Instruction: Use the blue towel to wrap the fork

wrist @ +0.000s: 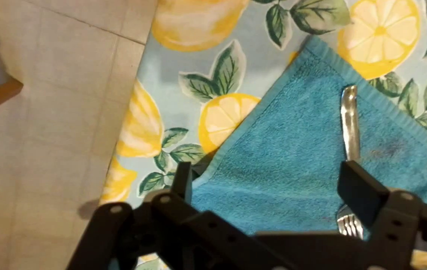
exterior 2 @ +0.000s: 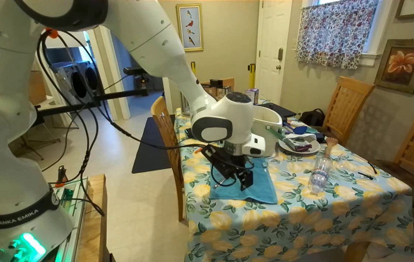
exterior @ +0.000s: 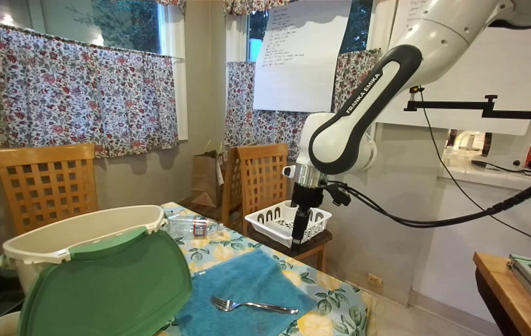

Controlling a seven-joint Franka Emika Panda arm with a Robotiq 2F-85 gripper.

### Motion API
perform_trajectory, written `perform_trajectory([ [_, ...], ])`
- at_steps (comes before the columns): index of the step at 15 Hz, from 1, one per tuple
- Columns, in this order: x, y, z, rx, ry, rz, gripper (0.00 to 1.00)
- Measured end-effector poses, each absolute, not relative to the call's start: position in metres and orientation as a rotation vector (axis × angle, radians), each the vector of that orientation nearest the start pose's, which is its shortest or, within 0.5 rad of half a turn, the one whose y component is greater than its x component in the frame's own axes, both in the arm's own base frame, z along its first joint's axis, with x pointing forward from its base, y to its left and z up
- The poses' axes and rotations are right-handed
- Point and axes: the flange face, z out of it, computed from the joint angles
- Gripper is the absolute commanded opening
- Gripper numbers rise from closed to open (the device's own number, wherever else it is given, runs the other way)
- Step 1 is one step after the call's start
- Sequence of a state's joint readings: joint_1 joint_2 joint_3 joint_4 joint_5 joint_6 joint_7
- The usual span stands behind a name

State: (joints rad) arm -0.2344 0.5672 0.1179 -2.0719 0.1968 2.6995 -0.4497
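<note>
The pincer (wrist: 268, 183) stands wide apart and its grip is free. In the wrist view there is a broad gap between its two black fingers (wrist: 361, 193), and through this gap one sees the blue towel (wrist: 273, 150). The finger at the right side of this view covers the middle part of the fork (wrist: 349, 123): the handle comes out above it, the tines come out below. The finger at the left side appears just beside the border of the towel. No fingertip touches the towel.

In both exterior views the pincer hangs downward from the white arm (exterior 2: 145, 40). The towel lies spread on the lemon-patterned tabletop (exterior: 328, 298). The fork rests on the towel, with the end of its handle near one hem. In an exterior view, a green panel (exterior: 121, 280) stands just beside the towel and, from this angle, covers one side of it; a clear plastic bottle (exterior: 199, 227) lies farther back on the same tabletop.
</note>
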Motion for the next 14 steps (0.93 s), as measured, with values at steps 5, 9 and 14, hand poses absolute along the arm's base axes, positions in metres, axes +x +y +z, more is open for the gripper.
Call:
perform_trajectory([
  [5,0.593,-0.081,0.175,-2.881,-0.092,-0.197,1.00],
  [9,0.592,-0.080,0.171,-2.884,-0.094,-0.185,1.00],
  [14,0.590,-0.090,0.167,-2.922,0.048,-0.159,1.00],
])
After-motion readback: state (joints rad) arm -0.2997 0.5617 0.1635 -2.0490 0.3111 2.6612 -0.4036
